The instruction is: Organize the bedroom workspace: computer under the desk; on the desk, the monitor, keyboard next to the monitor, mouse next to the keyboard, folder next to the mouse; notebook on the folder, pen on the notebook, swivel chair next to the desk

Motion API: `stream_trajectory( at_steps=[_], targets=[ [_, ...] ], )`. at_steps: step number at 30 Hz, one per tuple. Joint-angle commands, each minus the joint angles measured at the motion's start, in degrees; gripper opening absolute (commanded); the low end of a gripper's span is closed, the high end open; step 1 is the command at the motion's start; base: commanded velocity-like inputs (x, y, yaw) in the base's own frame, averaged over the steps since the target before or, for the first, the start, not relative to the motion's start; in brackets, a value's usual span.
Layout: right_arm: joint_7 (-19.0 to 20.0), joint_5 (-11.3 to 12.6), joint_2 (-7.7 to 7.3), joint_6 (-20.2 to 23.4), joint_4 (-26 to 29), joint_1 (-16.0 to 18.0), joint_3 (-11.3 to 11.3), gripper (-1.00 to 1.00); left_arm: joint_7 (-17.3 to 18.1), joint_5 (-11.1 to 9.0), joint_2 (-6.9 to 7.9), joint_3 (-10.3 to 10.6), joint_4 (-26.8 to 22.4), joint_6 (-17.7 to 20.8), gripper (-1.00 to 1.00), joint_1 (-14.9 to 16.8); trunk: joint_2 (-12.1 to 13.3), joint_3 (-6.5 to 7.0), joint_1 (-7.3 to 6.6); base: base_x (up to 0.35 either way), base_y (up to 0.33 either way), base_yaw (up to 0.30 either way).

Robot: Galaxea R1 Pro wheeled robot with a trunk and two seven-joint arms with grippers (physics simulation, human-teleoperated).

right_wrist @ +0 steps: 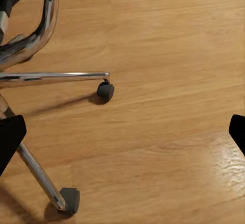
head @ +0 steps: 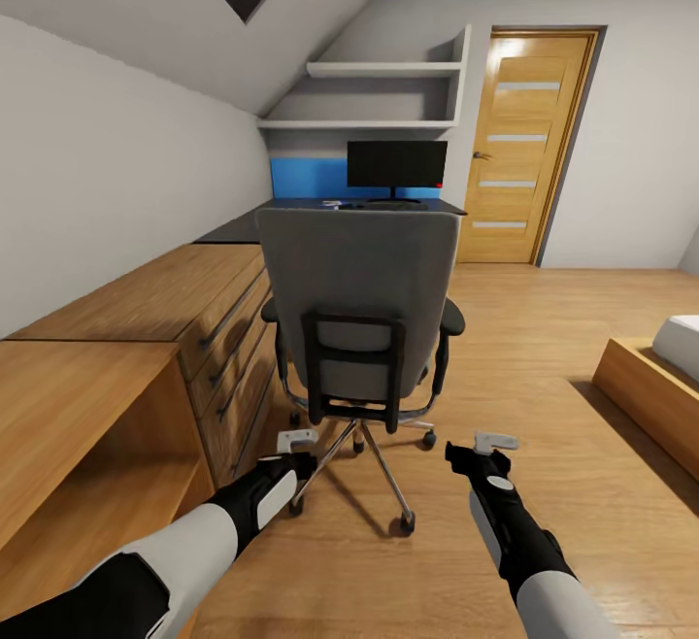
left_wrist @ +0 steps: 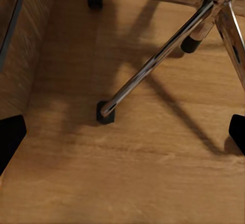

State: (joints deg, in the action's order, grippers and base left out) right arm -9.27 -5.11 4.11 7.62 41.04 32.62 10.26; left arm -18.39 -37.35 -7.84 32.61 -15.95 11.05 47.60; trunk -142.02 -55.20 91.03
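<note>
On our left runs the wooden drawer chest (head: pixel 209 319), and our left pincer (head: pixel 296 442) hangs spread and empty low beside the swivel chair (head: pixel 359 314). The chair stands back-on to us, between us and the desk (head: pixel 291 210) carrying the monitor (head: pixel 396 167), so we likely must shift it. Our right pincer (head: pixel 495 443) hovers spread too, above bare floor (head: pixel 544 328).
</note>
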Motion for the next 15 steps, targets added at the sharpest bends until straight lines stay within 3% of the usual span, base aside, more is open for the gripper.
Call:
stream_trajectory(
  at_steps=[1,5,8,15],
  targets=[
    [0.0,-0.7,0.65,-1.3,0.0,-0.1,0.2,1.0,-0.4,-0.4,-0.03,0.5,0.0,0.0,1.0,0.0,0.0,-0.06,-0.01,0.0,0.0,0.0],
    [0.0,-0.9,1.94,-4.2,-0.5,-1.0,-0.5,1.0,-0.1,-0.2,-0.4,0.7,0.2,-0.3,1.0,0.0,0.0,-0.06,-0.01,0.0,0.0,0.0],
    [-0.1,-0.9,2.25,-4.8,-1.0,-1.3,-2.4,1.0,0.1,-0.2,-0.59,0.8,0.3,-0.2,1.0,0.0,0.0,-0.06,-0.01,0.024,0.0,0.0],
    [-0.1,-0.9,2.38,-5.1,-2.2,-1.5,-3.9,1.0,0.2,-0.2,-0.68,0.8,0.3,-0.2,1.0,0.0,0.0,-0.06,-0.01,0.197,0.0,0.0]
  ],
)
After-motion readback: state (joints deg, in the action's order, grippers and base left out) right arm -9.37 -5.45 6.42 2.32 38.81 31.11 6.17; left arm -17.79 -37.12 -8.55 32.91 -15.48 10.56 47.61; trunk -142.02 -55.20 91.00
